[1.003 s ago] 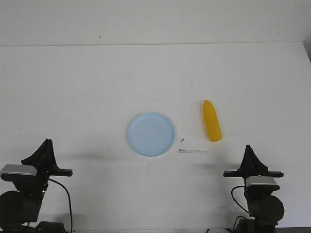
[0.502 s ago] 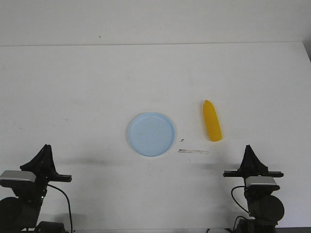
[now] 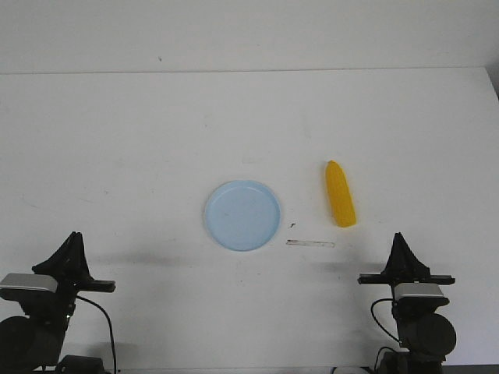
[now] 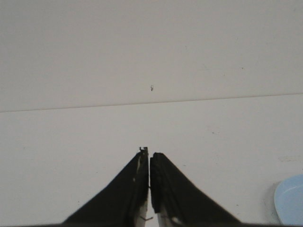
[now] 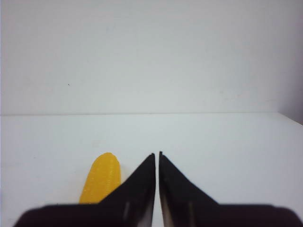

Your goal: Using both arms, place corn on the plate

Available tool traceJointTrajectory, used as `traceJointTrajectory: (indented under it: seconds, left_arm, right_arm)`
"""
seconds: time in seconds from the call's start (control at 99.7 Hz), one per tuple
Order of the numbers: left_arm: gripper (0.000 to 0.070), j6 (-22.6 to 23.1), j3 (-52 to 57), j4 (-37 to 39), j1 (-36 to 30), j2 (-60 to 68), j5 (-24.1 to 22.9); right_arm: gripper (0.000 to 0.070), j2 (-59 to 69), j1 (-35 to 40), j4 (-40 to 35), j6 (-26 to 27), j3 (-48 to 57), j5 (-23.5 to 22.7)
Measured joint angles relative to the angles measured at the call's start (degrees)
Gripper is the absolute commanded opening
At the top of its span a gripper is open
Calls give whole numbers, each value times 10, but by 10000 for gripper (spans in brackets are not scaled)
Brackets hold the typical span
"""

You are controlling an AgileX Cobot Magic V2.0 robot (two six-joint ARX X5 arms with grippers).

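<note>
The yellow corn [image 3: 340, 194] lies flat on the white table, right of the pale blue plate [image 3: 242, 215], its pointed end away from me. The plate holds nothing. My left gripper [image 3: 74, 238] rests shut near the table's front left, well short of the plate; a sliver of the plate's rim [image 4: 289, 200] shows in the left wrist view past the left gripper [image 4: 149, 152]. My right gripper [image 3: 400, 238] is shut near the front right, below the corn. In the right wrist view the corn [image 5: 100, 180] lies just beyond the right gripper [image 5: 157, 154], partly hidden by a finger.
A thin pale strip [image 3: 310, 244] and a tiny dark speck [image 3: 292, 225] lie on the table between plate and corn. The table's far edge [image 3: 249, 72] meets a white wall. A dark edge shows at the far right [image 3: 494, 82].
The left arm sank a little toward the front edge between one second and half a second ago, then held still. The right arm, corn and plate have not moved.
</note>
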Motion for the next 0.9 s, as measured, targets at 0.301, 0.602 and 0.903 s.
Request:
traceJointTrajectory:
  seconds: [0.301, 0.602, 0.903]
  left_arm:
    - [1, 0, 0, 0, 0, 0, 0]
    - [1, 0, 0, 0, 0, 0, 0]
    - [1, 0, 0, 0, 0, 0, 0]
  right_arm:
    - [14, 0, 0, 5, 0, 0, 0]
    - [7, 0, 0, 15, 66, 10, -14]
    - [7, 65, 0, -37, 73, 112, -15]
